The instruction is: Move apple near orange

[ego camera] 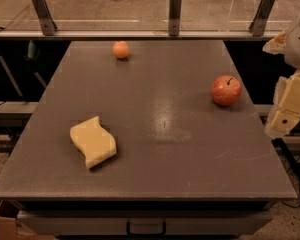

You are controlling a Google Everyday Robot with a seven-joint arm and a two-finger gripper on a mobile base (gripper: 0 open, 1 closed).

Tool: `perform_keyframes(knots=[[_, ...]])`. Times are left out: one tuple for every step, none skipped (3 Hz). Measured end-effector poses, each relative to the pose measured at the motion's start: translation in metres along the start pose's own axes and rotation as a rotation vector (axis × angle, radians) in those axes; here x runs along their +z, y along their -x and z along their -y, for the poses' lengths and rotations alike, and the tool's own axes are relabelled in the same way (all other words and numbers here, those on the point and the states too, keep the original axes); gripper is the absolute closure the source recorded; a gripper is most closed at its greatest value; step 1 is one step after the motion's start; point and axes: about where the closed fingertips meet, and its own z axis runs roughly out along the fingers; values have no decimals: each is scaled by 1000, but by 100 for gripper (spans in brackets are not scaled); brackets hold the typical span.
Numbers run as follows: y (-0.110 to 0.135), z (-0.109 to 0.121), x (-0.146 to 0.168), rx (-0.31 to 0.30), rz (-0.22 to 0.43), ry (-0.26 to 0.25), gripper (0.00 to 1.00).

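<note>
The red apple [226, 90] with a short dark stem sits on the grey table [155, 149] near its right edge. The small orange [121, 49] sits near the table's far edge, left of centre, well apart from the apple. My gripper [290, 106] is at the right edge of the view, off the table's right side, to the right of the apple and not touching it. It holds nothing that I can see.
A wavy yellow sponge [93, 141] lies at the front left of the table. A glass rail with metal posts [175, 11] runs behind the table. A drawer handle [146, 228] shows below the front edge.
</note>
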Motion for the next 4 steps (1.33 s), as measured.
perform_keyframes(knots=[[0, 0, 0, 0, 0, 0, 0], [-2, 6, 3, 0, 17, -14, 0], [-8, 35, 22, 13, 89, -32, 0], [-10, 76, 59, 43, 194, -6, 0]])
